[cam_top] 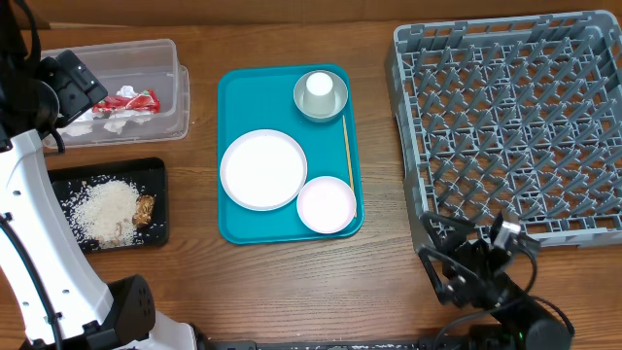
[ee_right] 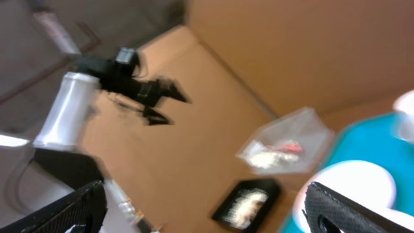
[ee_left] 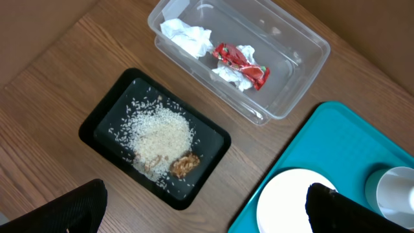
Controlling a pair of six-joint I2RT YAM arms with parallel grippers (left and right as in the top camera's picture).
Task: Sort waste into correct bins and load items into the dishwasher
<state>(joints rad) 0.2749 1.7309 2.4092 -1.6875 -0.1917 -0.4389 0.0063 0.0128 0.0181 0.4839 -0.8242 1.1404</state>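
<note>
So here's where we're at. All the waste sits on the left of the counter (cam_top: 292, 282). The red-and-white wrapper (cam_top: 134, 98) and the crumpled napkin (cam_top: 102, 119) lie in the clear tub (cam_top: 146, 60) at the far left. The rice crumbs (cam_top: 102, 209) and the brown snack piece (cam_top: 145, 209) are in the black tray (cam_top: 58, 183) just near of it, with the snack touching the right edge of the rice pile.

The teal tray (cam_top: 233, 107) is in the middle, and on it we've got the large plate (cam_top: 262, 169), the smaller dish (cam_top: 327, 204) just to its near right, and the grey bowl (cam_top: 336, 105) at the far end with the white cup (cam_top: 319, 86) inside it. A thin wooden stick (cam_top: 347, 151) runs along the tray's right edge. The dish rack (cam_top: 515, 126) is over on the right.

The left gripper (ee_left: 204, 194) hangs over the tub area with its jaws spread wide and nothing in them. The right gripper (ee_right: 204, 194) is by the rack's near left corner, jaws released too. Its wrist view is pretty blurry.
</note>
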